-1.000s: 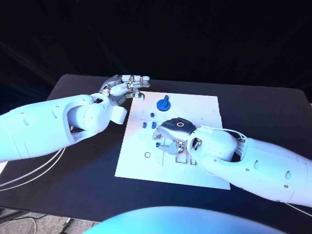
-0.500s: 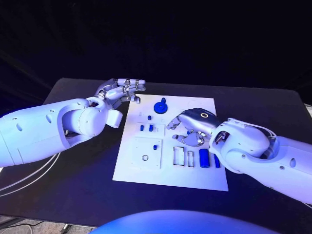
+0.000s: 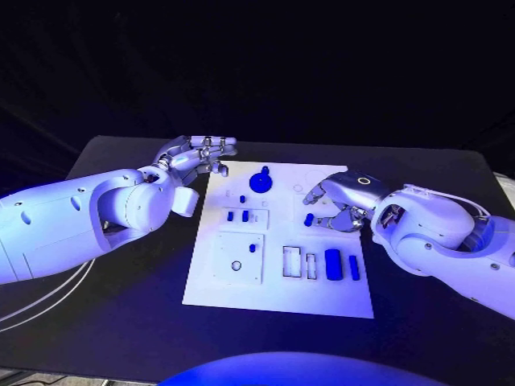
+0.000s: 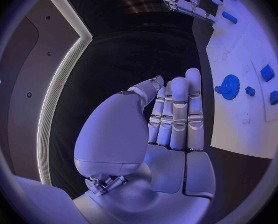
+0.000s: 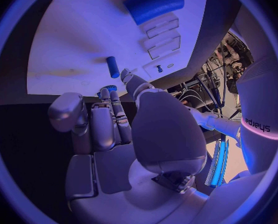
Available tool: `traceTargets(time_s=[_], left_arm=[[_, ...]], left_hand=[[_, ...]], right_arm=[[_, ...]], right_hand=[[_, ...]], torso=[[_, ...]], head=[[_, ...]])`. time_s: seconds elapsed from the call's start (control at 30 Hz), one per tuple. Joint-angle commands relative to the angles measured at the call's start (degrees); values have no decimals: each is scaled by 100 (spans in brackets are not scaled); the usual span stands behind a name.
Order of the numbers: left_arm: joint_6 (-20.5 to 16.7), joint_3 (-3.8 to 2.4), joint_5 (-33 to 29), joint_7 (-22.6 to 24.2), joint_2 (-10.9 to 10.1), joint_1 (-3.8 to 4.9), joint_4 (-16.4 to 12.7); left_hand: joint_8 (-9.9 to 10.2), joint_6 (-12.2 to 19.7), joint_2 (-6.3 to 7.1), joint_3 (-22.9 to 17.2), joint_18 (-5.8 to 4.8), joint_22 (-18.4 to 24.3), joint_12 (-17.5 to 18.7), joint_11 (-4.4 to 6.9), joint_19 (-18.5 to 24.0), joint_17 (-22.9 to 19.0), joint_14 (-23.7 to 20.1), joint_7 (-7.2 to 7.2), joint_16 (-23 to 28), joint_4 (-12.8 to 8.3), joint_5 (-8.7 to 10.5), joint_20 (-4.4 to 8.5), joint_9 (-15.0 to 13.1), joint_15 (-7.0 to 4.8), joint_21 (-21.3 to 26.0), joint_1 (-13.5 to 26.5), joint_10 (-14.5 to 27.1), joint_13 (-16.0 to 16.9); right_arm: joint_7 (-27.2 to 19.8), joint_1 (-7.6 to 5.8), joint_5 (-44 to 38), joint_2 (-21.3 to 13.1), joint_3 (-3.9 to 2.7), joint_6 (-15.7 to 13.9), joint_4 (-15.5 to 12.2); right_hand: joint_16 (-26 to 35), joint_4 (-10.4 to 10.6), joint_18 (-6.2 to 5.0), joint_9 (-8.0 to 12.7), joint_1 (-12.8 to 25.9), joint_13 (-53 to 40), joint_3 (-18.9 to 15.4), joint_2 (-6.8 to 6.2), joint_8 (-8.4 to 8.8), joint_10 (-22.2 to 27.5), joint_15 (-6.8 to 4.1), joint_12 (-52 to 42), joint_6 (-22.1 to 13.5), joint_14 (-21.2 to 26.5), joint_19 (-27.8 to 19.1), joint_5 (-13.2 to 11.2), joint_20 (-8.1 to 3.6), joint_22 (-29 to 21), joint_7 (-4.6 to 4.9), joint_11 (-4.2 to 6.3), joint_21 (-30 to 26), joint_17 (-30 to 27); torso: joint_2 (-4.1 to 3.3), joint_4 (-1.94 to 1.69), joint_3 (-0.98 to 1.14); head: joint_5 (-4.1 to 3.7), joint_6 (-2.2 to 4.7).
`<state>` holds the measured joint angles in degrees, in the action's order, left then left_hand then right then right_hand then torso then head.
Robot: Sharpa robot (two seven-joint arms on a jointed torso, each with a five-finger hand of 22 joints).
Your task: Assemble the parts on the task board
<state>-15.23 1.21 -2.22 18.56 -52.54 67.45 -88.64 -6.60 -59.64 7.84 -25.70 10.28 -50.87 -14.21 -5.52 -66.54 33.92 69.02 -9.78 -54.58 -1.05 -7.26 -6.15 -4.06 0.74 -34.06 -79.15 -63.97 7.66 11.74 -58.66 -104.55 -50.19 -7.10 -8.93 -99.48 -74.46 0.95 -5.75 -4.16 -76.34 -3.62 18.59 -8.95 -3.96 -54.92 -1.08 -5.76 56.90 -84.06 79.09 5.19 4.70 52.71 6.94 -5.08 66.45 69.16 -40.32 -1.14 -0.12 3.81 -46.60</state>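
Observation:
The white task board (image 3: 228, 289) lies mid-table. On it sit a blue gear (image 3: 261, 178), small blue blocks (image 3: 239, 215), a blue peg (image 3: 309, 219) and a blue cylinder (image 3: 333, 264) beside the slots. My right hand (image 3: 341, 201) hovers over the board's right part, fingers curled, with nothing between thumb and fingertips. The peg (image 5: 113, 66) lies just beyond those fingertips. My left hand (image 3: 199, 153) hangs by the board's far left corner, fingers (image 4: 176, 114) straight and holding nothing; the gear (image 4: 230, 86) lies beside it.
A square white plate (image 3: 234, 257) on the board carries a small blue piece (image 3: 253, 248). A thinner blue bar (image 3: 352, 267) lies by the cylinder (image 5: 154, 2). Black table (image 3: 118, 297) surrounds the board on all sides.
My right hand has moved from the board's near middle toward its far right, uncovering the slots and the cylinder. The left hand has stayed by the far left corner.

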Motion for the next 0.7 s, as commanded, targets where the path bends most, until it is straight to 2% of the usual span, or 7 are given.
traceTargets(time_s=[0.03,0.2,0.47,0.7], left_arm=[[137,-2,38,33,11,0,-12],[140,-2,39,34,17,0,-4],[151,-2,39,32,28,-2,5],[156,-2,39,29,29,-2,8]], left_hand=[[-19,38,-53,38,16,9,-19,0,-26,-6,-23,3,33,-9,-12,-25,8,-3,35,-18,34,6],[-19,38,-53,38,16,9,-19,0,-26,-6,-23,3,33,-9,-12,-25,8,-3,35,-18,34,6],[-19,38,-53,38,16,9,-19,0,-26,-6,-23,3,33,-9,-12,-25,8,-3,35,-18,34,6],[-25,37,-59,43,16,13,-37,0,-25,-13,-29,4,33,-19,-12,-26,7,-3,42,-28,38,10]], right_arm=[[138,6,-189,60,-1,392,101],[122,26,-197,161,3,456,175],[121,40,-226,304,12,520,308],[119,48,-240,368,18,593,361]], right_hand=[[23,14,-113,6,-95,-12,-45,42,25,1,-41,-13,17,-217,4,-37,-51,-7,-46,-5,-31,-3],[29,25,-110,1,-164,-19,-55,108,19,-82,-38,-73,54,-220,15,-27,-51,-9,-45,7,-37,-10],[33,44,-103,-22,-272,-22,102,297,-9,-587,-39,-297,257,-228,42,-18,-55,-6,-14,85,-45,-17],[3,58,-98,-79,-309,-27,326,387,-98,-1053,-36,-343,600,-240,74,-57,-54,39,-18,150,-17,12]], torso=[[-3,-5,1],[-6,-9,4],[-2,-11,-3],[-3,-4,-2]], head=[[6,3],[14,-10],[18,-30],[27,-46]])
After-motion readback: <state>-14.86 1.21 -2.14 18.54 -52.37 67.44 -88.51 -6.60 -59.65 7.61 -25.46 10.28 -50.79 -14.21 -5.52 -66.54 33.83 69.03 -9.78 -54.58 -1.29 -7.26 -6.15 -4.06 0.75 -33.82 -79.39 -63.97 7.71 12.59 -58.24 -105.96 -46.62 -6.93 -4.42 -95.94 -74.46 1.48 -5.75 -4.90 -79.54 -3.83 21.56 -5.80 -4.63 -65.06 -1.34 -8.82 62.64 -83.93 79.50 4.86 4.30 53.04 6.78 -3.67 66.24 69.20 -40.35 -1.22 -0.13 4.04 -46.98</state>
